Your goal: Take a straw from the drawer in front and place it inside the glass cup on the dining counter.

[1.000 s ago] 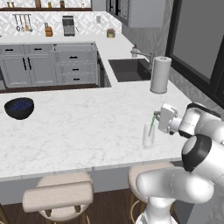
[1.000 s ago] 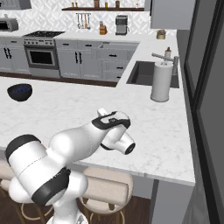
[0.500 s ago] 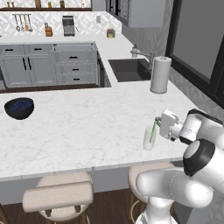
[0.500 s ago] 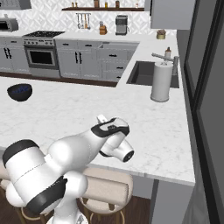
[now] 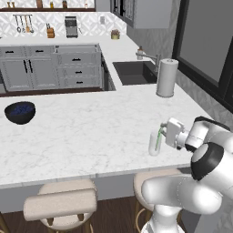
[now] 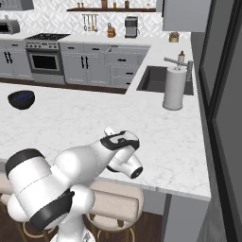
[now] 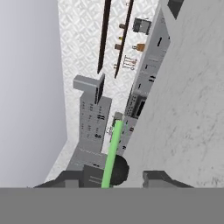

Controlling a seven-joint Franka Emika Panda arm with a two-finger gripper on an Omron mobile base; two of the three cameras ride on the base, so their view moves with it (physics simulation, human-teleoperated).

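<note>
Gripper (image 5: 164, 132) at near counter edge, jaws now parted after being clenched a second ago; straw (image 5: 158, 138) released, no longer pinched

Straw stands in glass cup (image 5: 154, 144) just ahead of fingertips, leaning on rim, bent tip up

Cup rests on dining counter (image 5: 91, 132)

Placement looks done; retreat should clear straw top

Light-green straw (image 5: 159, 138), clear glass cup (image 5: 154, 144), grey-veined white dining counter (image 5: 91, 132).
</note>
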